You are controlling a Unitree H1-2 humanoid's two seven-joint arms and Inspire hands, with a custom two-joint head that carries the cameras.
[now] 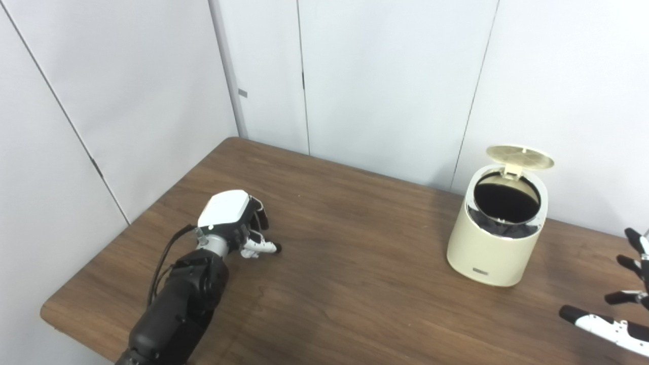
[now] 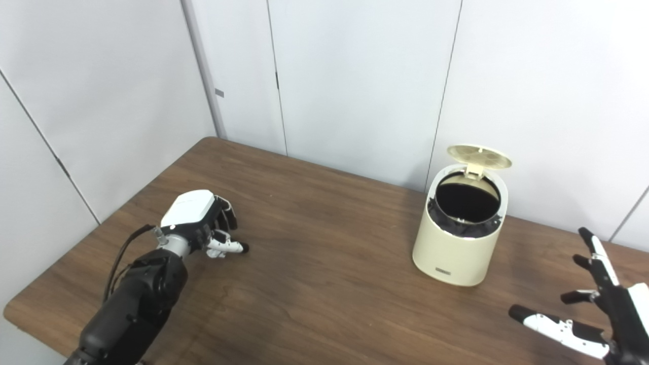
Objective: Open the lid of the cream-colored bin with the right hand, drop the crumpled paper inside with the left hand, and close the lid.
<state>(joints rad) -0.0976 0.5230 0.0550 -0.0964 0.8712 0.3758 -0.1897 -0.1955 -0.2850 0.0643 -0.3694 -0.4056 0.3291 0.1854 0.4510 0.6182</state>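
Cream-colored bin [image 2: 459,238], lid [image 2: 479,156] raised. Left hand [image 2: 200,220] fingers curled downward, contents hidden; right hand [image 2: 603,309], partly cropped, fingers spread apart.

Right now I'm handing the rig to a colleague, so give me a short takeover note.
Left hand: down at the table's left side, fingers curled; no paper visible, so I can't tell if it holds any.
Right hand: open, holding nothing, right of the bin, apart from it.
Lid: up; the bin's inside looks dark.
Done: lid opened.
Left: confirm the paper drop, close the lid.
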